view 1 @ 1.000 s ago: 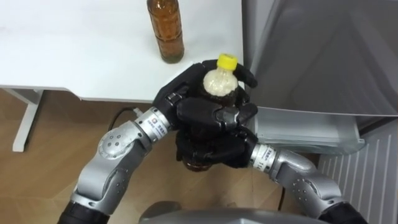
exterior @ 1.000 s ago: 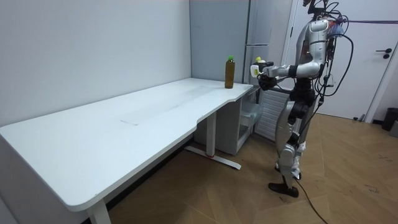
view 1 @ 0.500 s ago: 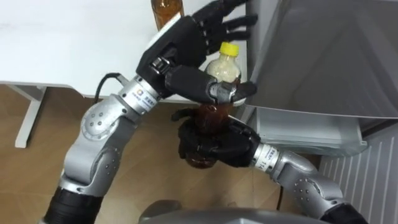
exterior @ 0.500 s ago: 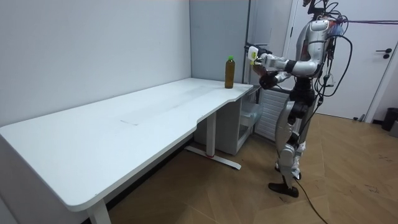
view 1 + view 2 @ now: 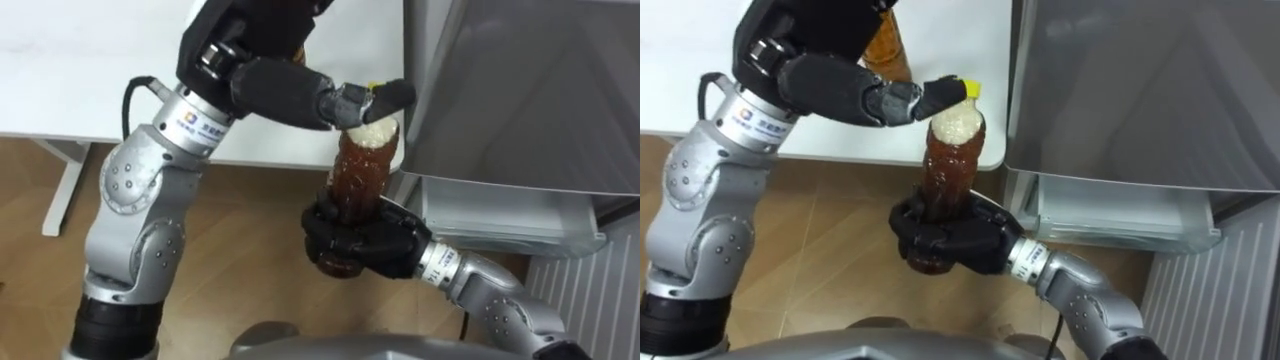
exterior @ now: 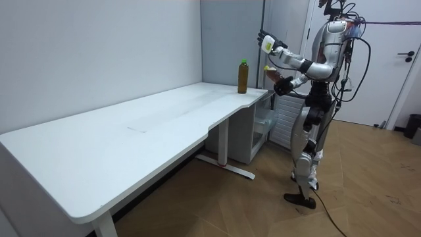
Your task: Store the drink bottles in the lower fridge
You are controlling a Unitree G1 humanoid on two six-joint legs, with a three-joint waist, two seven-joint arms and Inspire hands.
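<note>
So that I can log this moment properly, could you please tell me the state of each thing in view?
Held drink bottle: upright, yellow cap on, foamy at the neck.
Right hand: shut on the bottle's lower part.
Left hand: open, a fingertip by the cap.
Second bottle: upright on the table, capped.
Lower fridge compartment: open.
Upper fridge door: shut.

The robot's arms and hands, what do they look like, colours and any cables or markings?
The left hand and right hand are black, with chunky segmented fingers. The left arm and right arm are silver-grey metal with rounded housings. Each wrist has a pale band with small print. A thin black cable loops beside the left wrist.
</note>
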